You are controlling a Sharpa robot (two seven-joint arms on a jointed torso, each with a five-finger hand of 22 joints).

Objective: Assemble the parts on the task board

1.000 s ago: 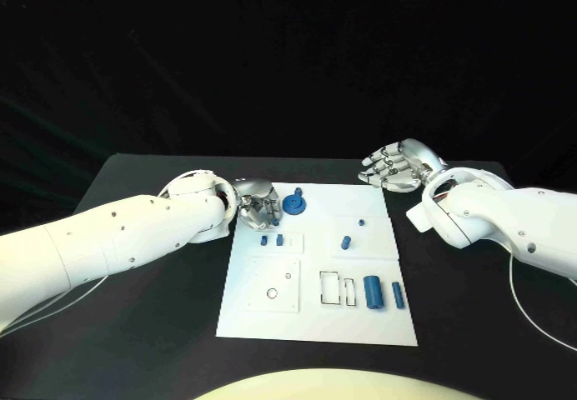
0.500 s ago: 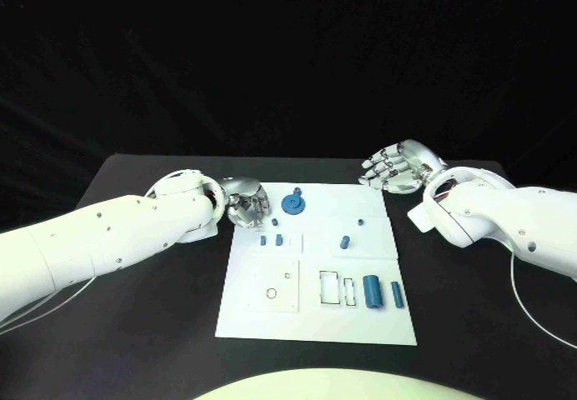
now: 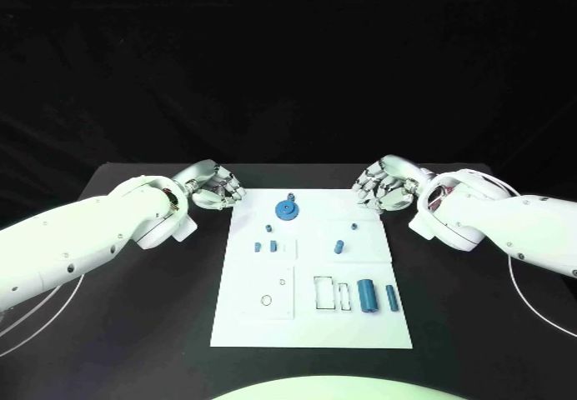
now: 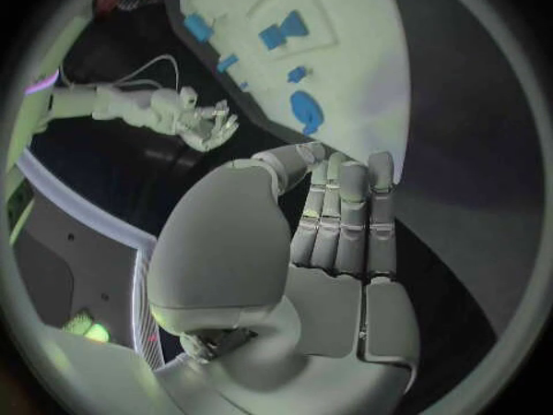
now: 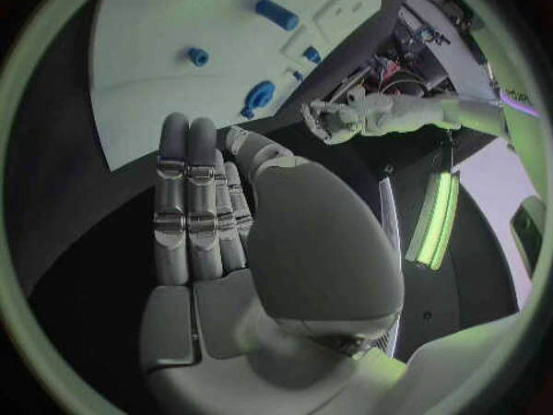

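You are looking down at a matte black table [image 3: 144, 333] with a flat white rectangular task board [image 3: 315, 325] lying in the middle, its long side running away from you. Small glossy blue parts are scattered on it: a round disc-shaped piece [image 3: 288, 208] with a short stem near the far edge, two little blocks [image 3: 264, 247] side by side left of centre, a small peg [image 3: 339, 247] right of centre, and a stubby cylinder [image 3: 368, 295] with a thinner rod [image 3: 391, 294] just beside it near the right edge. Beside those sit thin black rectangular outlines [image 3: 324, 293] (empty slots, by the look of them).

Your left hand [image 3: 217, 188], silver and smooth-shelled, hovers off the board's far left corner, holding nothing; the left wrist view shows its fingers [image 4: 346, 221] straight and side by side, thumb folded across the palm. Your right hand [image 3: 385, 185] hovers at the far right corner, likewise empty, fingers [image 5: 190, 203] extended together. Both white arms angle inward from the table's sides.
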